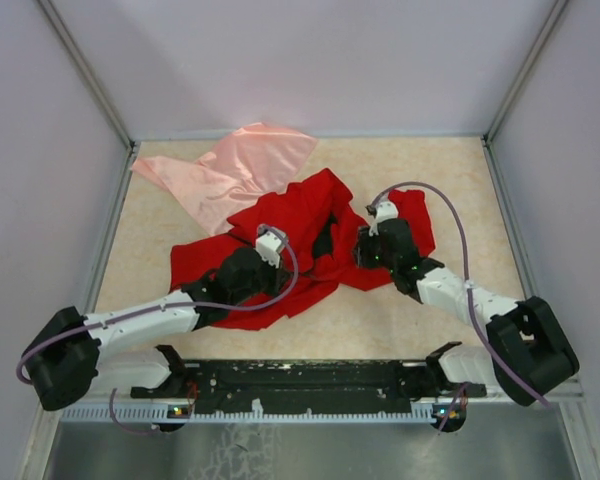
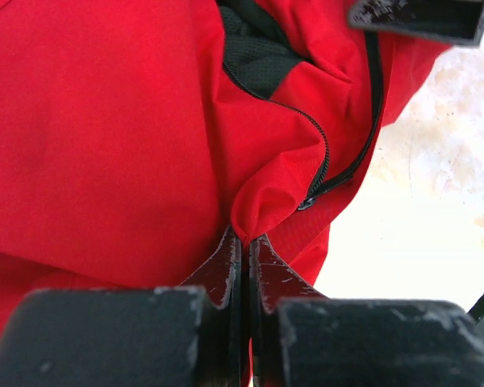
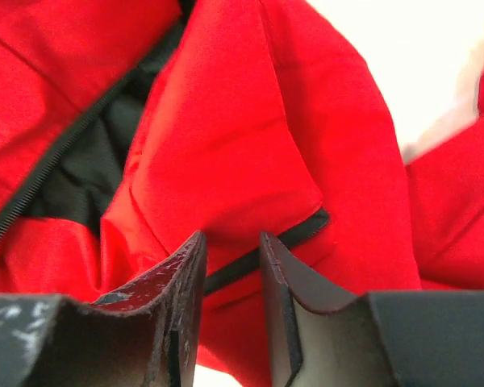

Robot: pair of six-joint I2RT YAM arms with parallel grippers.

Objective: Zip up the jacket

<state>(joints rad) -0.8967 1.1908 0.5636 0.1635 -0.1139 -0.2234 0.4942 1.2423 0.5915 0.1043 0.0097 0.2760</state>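
The jacket lies crumpled and unzipped in the middle of the worktop. The left gripper is clamped on a red fold beside the zipper; the right gripper has its jaws apart over the fabric. A pink cloth lies toward the far left corner.

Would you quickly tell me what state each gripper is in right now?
Left gripper: closed, pinching a fold of the jacket.
Right gripper: open, jaws apart just over the jacket, holding nothing.

The left arm hides the jacket's near hem from above
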